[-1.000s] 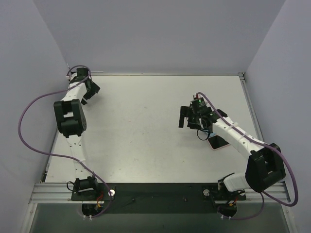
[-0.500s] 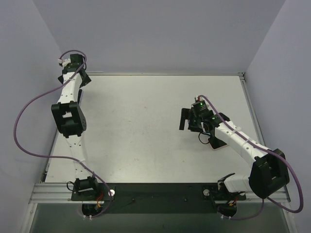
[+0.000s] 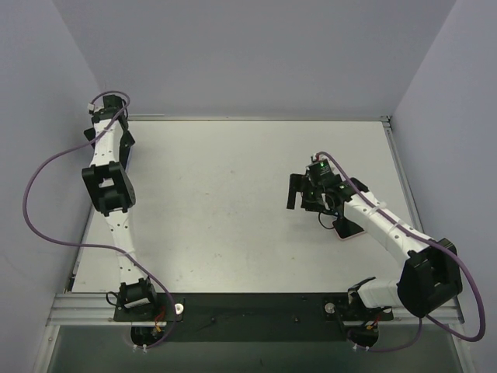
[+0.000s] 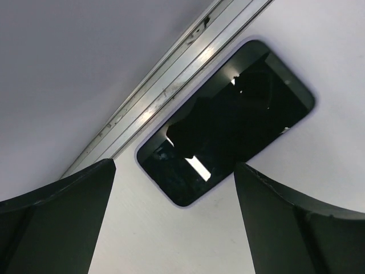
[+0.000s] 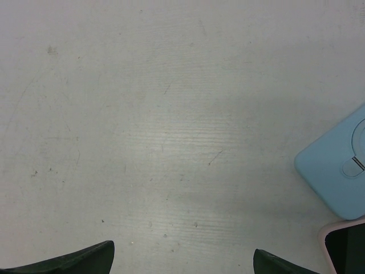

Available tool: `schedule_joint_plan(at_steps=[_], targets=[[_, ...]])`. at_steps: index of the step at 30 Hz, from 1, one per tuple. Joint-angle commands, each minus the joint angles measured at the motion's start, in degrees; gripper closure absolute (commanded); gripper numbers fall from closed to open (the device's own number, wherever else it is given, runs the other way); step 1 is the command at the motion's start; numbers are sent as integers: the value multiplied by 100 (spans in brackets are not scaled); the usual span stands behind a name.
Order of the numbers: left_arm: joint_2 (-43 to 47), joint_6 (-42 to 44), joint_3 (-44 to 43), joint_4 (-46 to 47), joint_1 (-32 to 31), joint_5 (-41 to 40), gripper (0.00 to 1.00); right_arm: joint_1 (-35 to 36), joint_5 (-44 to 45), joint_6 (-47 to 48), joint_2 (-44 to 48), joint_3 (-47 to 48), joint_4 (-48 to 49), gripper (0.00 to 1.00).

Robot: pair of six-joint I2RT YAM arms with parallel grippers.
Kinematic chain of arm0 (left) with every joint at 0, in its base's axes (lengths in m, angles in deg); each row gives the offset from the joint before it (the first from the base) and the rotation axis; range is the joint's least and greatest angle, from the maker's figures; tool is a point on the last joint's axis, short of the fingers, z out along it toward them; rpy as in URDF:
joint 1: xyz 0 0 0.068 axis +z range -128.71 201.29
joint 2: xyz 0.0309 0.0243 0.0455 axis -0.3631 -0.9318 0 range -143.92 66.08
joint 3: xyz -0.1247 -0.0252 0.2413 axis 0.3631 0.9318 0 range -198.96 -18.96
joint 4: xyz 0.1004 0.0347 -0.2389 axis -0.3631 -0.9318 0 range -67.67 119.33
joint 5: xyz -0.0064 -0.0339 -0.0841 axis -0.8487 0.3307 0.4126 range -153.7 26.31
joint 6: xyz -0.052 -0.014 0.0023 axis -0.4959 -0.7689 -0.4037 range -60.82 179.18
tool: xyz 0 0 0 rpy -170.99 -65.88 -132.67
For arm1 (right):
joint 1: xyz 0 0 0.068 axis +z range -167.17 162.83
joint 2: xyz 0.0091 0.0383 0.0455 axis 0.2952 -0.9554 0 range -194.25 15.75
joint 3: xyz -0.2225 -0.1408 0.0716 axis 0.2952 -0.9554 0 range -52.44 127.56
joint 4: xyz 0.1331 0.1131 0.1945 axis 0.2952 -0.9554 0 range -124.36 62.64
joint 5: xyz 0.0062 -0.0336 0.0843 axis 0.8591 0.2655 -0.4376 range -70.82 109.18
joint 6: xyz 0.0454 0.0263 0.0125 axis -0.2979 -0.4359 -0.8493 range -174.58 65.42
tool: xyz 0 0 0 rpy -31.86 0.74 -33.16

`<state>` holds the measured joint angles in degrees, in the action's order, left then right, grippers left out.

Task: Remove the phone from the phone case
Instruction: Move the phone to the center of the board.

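Note:
A phone (image 4: 225, 123) with a black screen and a pale lilac rim lies flat, face up, beside the metal rail (image 4: 171, 74) at the table's far-left edge. My left gripper (image 4: 174, 188) hangs over its near end, open, holding nothing. My right gripper (image 3: 299, 191) is over bare table right of centre, also open and empty (image 5: 182, 248). A phone with a black screen and a pink rim lies partly under the right arm, and its corner (image 5: 345, 246) shows in the right wrist view. In the top view the left arm hides the lilac-rimmed phone.
A light blue case (image 5: 336, 171) lies back up just right of my right gripper, next to the pink-rimmed phone. Grey enclosure walls (image 3: 46, 116) close in the white table (image 3: 217, 202) on the left, back and right. The arms' bases stand on the near rail (image 3: 248, 307).
The left arm has swung further into the far-left corner, over the phone. The right arm has shifted slightly toward the near side. Both grippers have stayed open.

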<state>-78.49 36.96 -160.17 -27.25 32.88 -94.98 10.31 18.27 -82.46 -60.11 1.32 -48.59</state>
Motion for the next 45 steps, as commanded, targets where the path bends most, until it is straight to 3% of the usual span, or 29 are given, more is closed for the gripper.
schedule_joint_plan(at_steps=[1,17,27,33,45], targets=[[52,376,260,102,124,-35,3,46,-190,-94,-157,354,-258,0],[-273,780,374,762,554,1387,3,231,-173,-323,-694,741,-311,0],[-440,982,357,885,616,1845,3,336,-147,-341,-747,820,-346,0],[-563,834,436,771,704,2557,3,380,-120,-341,-782,891,-364,0],[-405,464,1139,973,722,3129,3,451,-15,-376,-720,865,-399,0]])
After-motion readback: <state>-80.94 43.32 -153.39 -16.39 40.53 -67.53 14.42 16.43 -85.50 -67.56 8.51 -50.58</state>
